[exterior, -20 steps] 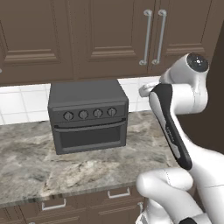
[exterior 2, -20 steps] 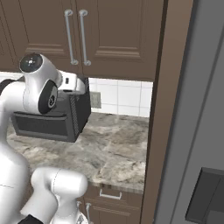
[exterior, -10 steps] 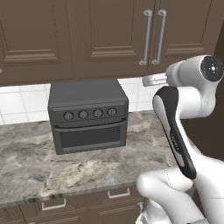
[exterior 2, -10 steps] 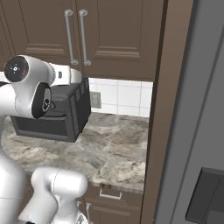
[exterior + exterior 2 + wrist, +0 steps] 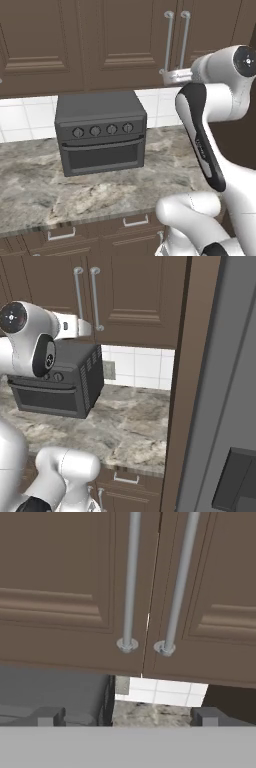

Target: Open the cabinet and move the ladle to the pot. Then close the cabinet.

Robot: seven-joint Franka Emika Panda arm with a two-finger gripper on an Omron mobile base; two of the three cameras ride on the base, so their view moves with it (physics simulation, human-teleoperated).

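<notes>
Gripper [image 5: 129, 716] is lining up on the cabinet [image 5: 70, 587] handles, doors shut.
Jaws are standing wide open, holding nothing. Arm is reaching up from the worktop [image 5: 100, 185] side, hand level and pointing at the lower handle ends, near but not touching. Best bet: centre one bar handle [image 5: 131, 577] between the jaws, close above its lower mount, pull straight out. Ladle presumably sitting inside, unseen.

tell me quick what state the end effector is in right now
End effector: open, holding nothing, pointed at the cabinet doors' two bar handles.
</notes>
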